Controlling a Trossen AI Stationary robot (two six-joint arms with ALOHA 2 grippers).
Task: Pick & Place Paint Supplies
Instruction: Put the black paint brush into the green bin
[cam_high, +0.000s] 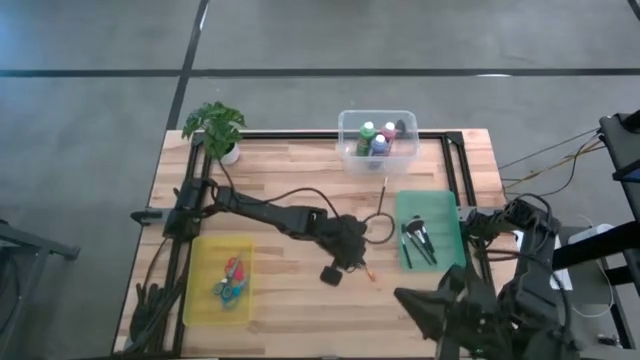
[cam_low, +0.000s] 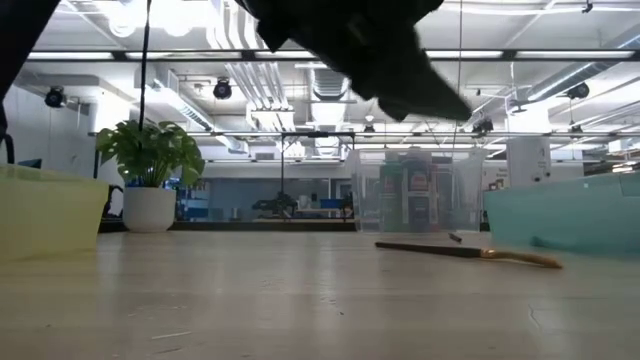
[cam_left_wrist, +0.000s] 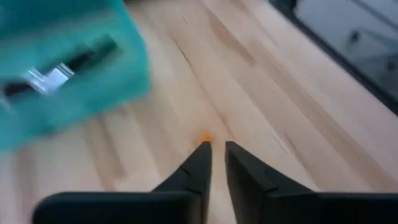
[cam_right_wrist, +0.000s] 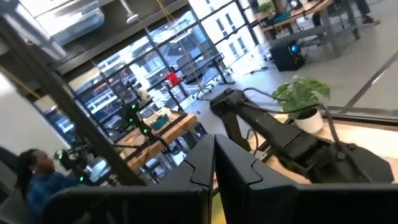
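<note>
Reaching across the middle of the wooden table (cam_high: 300, 170), the left arm is holding the left gripper (cam_left_wrist: 214, 155) above the boards beside a loose brush (cam_low: 465, 252). Its fingers are sitting with a narrow gap between the tips and gripping nothing; an orange tip of the brush is showing on the wood just past them. In the low view the brush is lying flat on the table, dark handle toward the middle, pale end toward the teal tray (cam_high: 450, 245).

Teal tray is sitting at the table's right side, several dark-handled brushes (cam_high: 418, 240) lying inside. Yellow tray (cam_high: 205, 290) is sitting at the front left, holding scissors (cam_high: 230, 278) with red and blue handles. Clear bin (cam_high: 350, 150) is standing at the far edge, holding the green, pink and blue paint bottles (cam_high: 378, 138). Potted plant (cam_high: 215, 125) is standing at the far left corner.

Right gripper (cam_right_wrist: 214, 155) is moving above the table's front right, raised and pointing across the room, fingertips pressed nearly together, empty.
</note>
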